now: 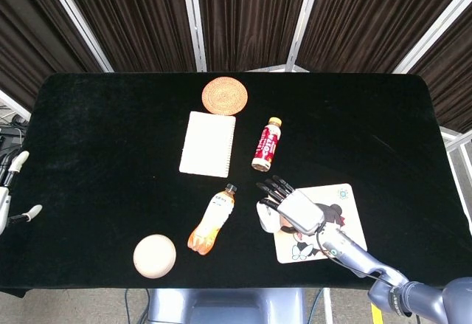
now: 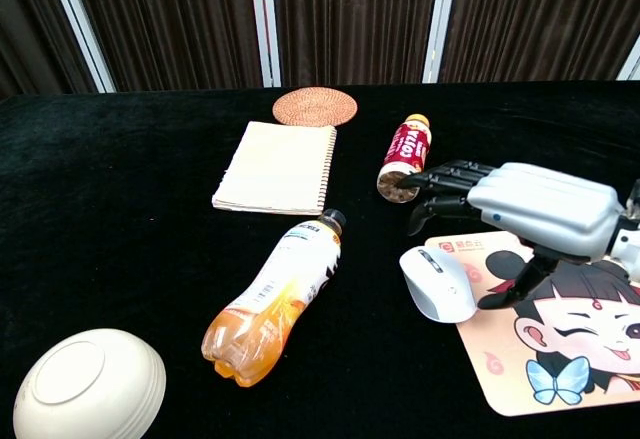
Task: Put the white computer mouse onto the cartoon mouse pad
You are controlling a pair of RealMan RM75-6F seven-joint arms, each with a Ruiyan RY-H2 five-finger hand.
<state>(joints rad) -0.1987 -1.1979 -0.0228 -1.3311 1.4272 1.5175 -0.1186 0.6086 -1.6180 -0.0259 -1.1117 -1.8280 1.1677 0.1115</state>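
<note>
Mouse (image 2: 438,282) not on pad (image 2: 560,359) yet, just overlaps its left edge; right hand (image 2: 535,206) above it w/ fingers spread, holding nothing, grab + move right.

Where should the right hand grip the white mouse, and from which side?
Across the two long sides of the mouse, coming from above: it lies flat, half on the pad, and the right hand hovers open just over it.

Even overhead light, sharp focus, black table (image 1: 110,132) swallowing shadows (cloth nearly featureless), no blur
</note>
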